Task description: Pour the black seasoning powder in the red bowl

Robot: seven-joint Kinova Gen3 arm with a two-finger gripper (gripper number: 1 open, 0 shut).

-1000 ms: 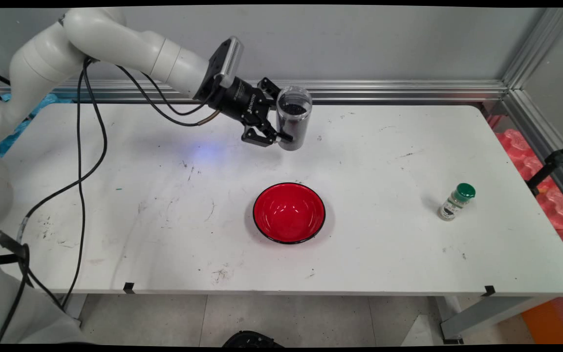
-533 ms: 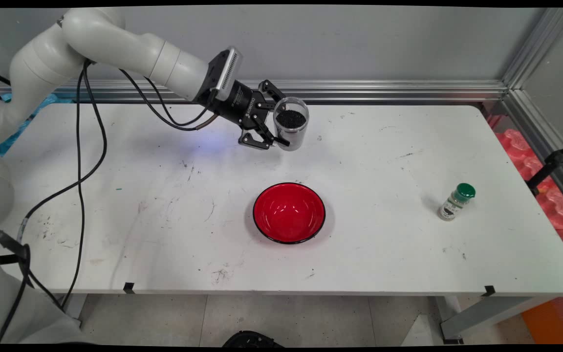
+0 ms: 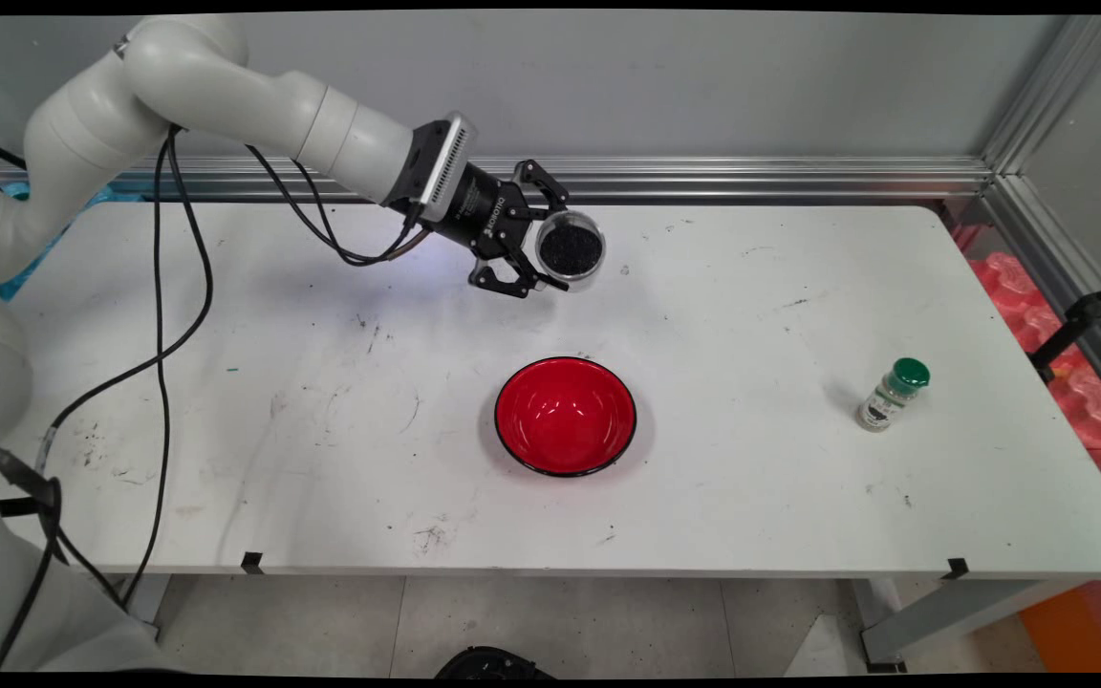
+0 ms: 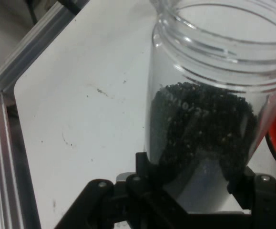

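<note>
Jar of clear plastic, lidless and partly filled with black grains, sits pinched in the gripper just above the middle of the main view, and we see it tipped so its open mouth faces the camera. It hangs above the table, apart from the surface. In the hand view we find the two fingers pressed against the jar's sides low in the frame, the threaded rim filling the upper right and the grains heaped against the lower wall. A red bowl with a dark rim stands below the jar at the centre of the main view, well apart from it; a sliver of its red shows at the hand view's right edge. At the right of the main view we see a small bottle with a green cap, apparently leaning a little, though at that size we cannot be sure. Black cables hang down the left side.
</note>
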